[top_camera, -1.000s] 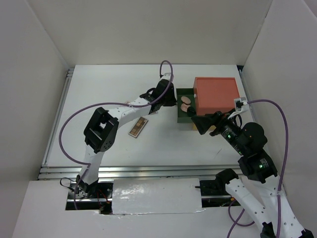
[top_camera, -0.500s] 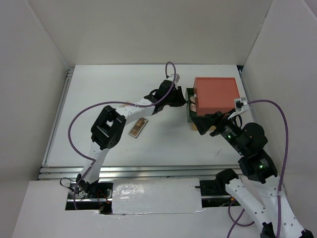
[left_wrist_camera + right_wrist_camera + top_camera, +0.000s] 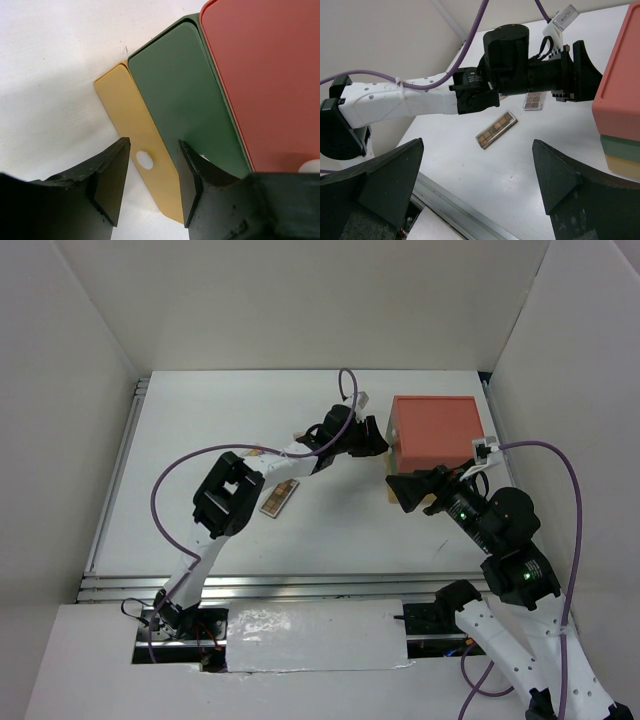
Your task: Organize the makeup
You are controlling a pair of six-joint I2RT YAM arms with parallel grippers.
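Observation:
Pieces of makeup lie on the white table: a long eyeshadow palette (image 3: 280, 497) (image 3: 495, 129), a smaller palette (image 3: 534, 101) beyond it, beside the left arm, and a peach piece partly hidden behind the arm. My left gripper (image 3: 377, 437) (image 3: 154, 148) is open at the drawer box's left face, holding nothing. Its fingers (image 3: 112, 180) frame the yellow drawer front (image 3: 145, 130). The green drawer front (image 3: 190, 100) and the red one (image 3: 270, 75) sit flush. My right gripper (image 3: 405, 490) (image 3: 477, 147) hangs open and empty over the table, near the box's front corner.
The drawer box (image 3: 435, 430) (image 3: 620, 90) stands at the back right, its drawers pushed in. White walls enclose the table on three sides. A metal rail (image 3: 250, 585) runs along the near edge. The left arm (image 3: 410, 97) stretches across the table's middle.
The green drawer with the peach compacts has slid shut as my left gripper pushed right against it. The left jaws have opened wider. The right arm has not moved.

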